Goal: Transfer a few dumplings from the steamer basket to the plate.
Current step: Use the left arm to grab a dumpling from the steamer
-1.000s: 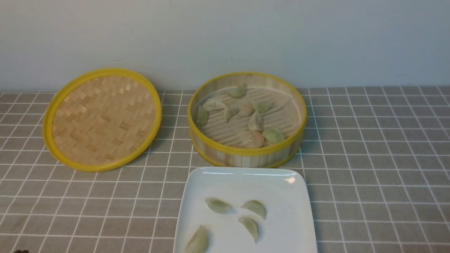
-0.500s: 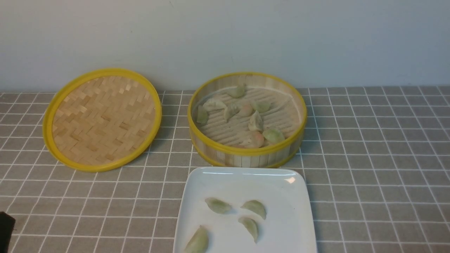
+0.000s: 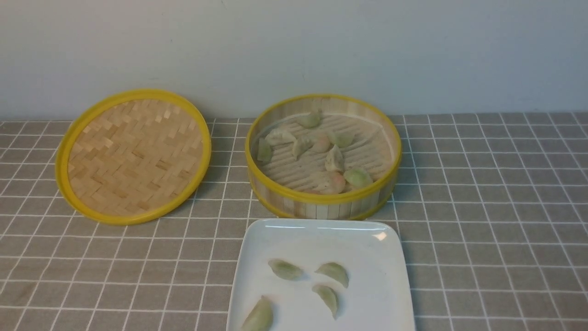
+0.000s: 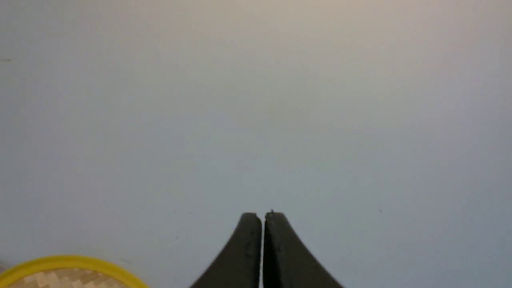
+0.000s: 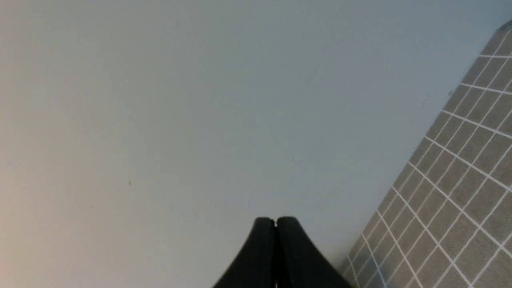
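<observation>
While four dumplings (image 3: pixel 285 269) are lying on the plate (image 3: pixel 376 276), in front of the steamer basket (image 3: pixel 321 208), about nine more are sitting inside the basket, several touching. Left gripper (image 4: pixel 263 218) and right gripper (image 5: pixel 275 222) are each holding jaws pressed together, gripping nothing, pointing at the wall (image 4: pixel 256 100) behind the basket. Risk, judged: touching skins are probably sticking, so a pinch may be dragging a neighbour or tearing one; the basket's raised rim is inviting a knock

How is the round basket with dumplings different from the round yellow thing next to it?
The steamer basket has a tall slatted wall; the lid is shallow. The basket's floor is straight slats; the lid's is woven zigzag. The basket holds dumplings; the lid holds none. Both are round bamboo with yellow rims.
</observation>
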Motion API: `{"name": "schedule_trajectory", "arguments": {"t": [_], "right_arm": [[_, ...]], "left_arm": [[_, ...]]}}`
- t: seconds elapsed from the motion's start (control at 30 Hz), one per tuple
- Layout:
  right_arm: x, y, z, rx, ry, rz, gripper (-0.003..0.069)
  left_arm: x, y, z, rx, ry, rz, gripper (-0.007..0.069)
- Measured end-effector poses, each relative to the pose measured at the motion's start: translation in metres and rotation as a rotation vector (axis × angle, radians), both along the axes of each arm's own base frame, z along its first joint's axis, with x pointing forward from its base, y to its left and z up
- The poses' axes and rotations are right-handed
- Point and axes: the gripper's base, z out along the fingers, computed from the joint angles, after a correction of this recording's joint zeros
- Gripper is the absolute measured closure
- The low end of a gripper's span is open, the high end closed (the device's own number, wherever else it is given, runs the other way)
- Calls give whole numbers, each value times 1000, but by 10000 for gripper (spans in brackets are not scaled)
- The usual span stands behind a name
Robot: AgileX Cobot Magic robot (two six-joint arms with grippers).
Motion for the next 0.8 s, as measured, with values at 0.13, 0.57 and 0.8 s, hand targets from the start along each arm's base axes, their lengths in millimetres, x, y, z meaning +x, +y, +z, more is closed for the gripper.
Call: {"name": "schedule_trajectory", "arguments": {"t": [0.13,0.57,0.8], "right_arm": [[-2,4,14,-19,-11,40,672],[35,43,165,-771,490,633,672],[98,42,171,-831,739,862,672]], "left_arm": [[37,-13,45,162,333,-95,629],[219,-47,30,604,1172,-597,629],[289,-86,25,748,1141,-697,629]]}}
